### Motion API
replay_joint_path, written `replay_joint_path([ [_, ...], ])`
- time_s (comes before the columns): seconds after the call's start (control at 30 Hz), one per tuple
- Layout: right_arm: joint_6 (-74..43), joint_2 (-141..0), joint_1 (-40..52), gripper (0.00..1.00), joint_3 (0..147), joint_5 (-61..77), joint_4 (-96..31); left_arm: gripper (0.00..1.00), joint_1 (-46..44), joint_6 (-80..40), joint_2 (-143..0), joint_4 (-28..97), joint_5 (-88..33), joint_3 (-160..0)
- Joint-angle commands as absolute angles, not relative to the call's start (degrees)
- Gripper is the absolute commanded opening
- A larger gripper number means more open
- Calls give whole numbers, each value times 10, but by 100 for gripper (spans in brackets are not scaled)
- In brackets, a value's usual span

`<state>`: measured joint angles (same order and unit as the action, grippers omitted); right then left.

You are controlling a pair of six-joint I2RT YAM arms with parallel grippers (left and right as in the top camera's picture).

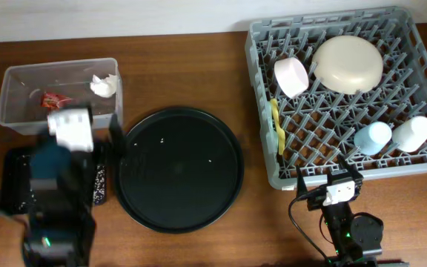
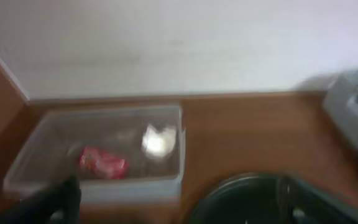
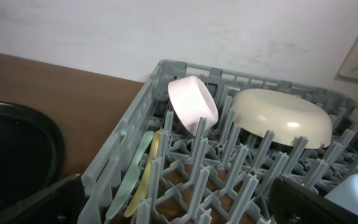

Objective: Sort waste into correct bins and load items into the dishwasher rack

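The grey dishwasher rack (image 1: 421,44) holds the cream bowl (image 1: 348,63), pinkish bowl (image 1: 292,76), light blue cup (image 1: 373,137) and white cup (image 1: 414,132). A yellow utensil (image 1: 276,126) and a mint utensil (image 3: 132,177) stand at its left edge. In the clear tub (image 1: 21,74) lie the red wrapper (image 1: 54,98) and the white tissue (image 1: 104,86). Rice grains (image 1: 98,185) speckle the shallow black tray (image 1: 13,185), which my left arm half hides. My left gripper (image 1: 87,139) hangs open and empty just short of the tub. My right gripper (image 3: 176,208) is open over the rack's front edge.
A large round black tray (image 1: 180,169) lies between the bins and the rack, with a few white specks on it. A pale wall runs along the table's far edge. The left wrist view is blurred.
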<state>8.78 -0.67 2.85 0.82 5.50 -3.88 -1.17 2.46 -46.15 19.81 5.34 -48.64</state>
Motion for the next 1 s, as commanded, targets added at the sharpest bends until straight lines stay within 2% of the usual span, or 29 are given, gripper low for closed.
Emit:
replay_joint_path([
  [0.0,81,-2,26,98,3,56,-38,100,11,33,-322,130,23,-343],
  [0.2,81,-2,26,98,3,56,-38,100,13,33,-142,83,26,-196],
  [0.5,81,-2,26,98,3,56,-38,100,13,33,-34,-105,15,-2],
  [0.8,81,-2,26,98,3,56,-38,100,11,33,-3,29,17,-5],
  [0.97,81,-2,26,98,3,56,-38,100,11,33,-3,47,17,-5],
])
